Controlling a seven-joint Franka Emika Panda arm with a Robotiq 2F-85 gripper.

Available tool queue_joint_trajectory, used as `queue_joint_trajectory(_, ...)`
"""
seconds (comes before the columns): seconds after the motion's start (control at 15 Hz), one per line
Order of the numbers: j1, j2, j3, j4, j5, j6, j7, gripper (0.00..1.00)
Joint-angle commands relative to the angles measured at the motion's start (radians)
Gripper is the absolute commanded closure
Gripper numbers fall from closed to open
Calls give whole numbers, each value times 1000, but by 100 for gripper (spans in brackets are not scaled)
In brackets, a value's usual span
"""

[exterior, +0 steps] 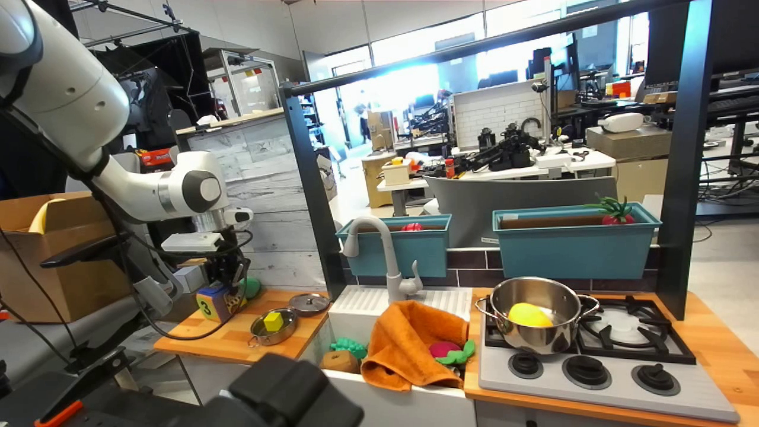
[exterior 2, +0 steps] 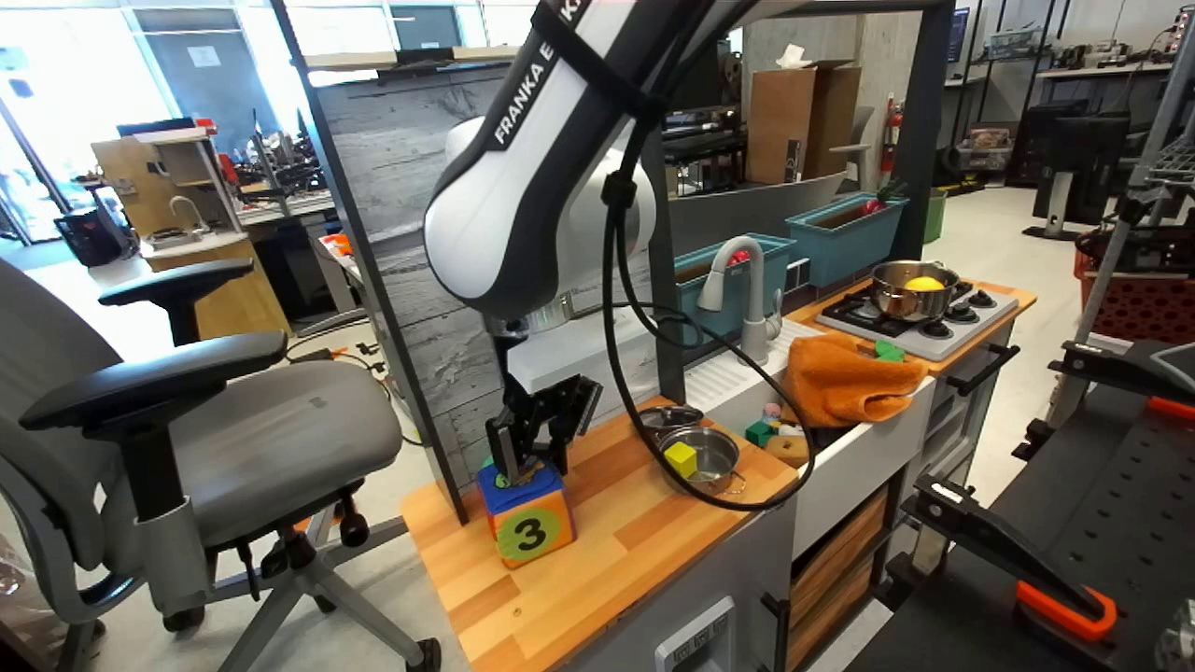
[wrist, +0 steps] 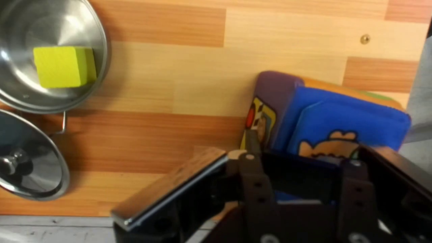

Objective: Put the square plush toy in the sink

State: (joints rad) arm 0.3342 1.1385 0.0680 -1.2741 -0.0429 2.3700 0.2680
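The cube point(exterior 2: 527, 518) looks cloth-covered, the pot point(exterior: 538, 339) glossy metal

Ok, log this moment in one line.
Object: multicoloured plush cube | Place: light-brown wooden worktop | Black fingers: apart, at cube, contact unclear | Target: pale rectangular sink | Status: cube not in sink

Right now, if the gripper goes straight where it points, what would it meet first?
Probably the blue top of the plush number cube, under the gripper; whether they touch is unclear.

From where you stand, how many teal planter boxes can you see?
2: one planter behind the grey tap, another planter behind the stove. I see no others.
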Motion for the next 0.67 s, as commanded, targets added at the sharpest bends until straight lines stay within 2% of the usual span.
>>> queue_joint_trajectory(0.0,-11,-97,-8,-151,-20,166,-28,100)
queue_joint_trajectory(0.2,-19,-147,-14,-236,-9,278,-52,100)
queue_joint_trajectory(0.47,-28,-199,-14,-319,1,333,-59,100)
queue_joint_trajectory(0.53,-31,-213,-12,-340,5,325,-57,75)
queue_joint_trajectory(0.6,-31,-224,-13,-357,5,324,-56,74)
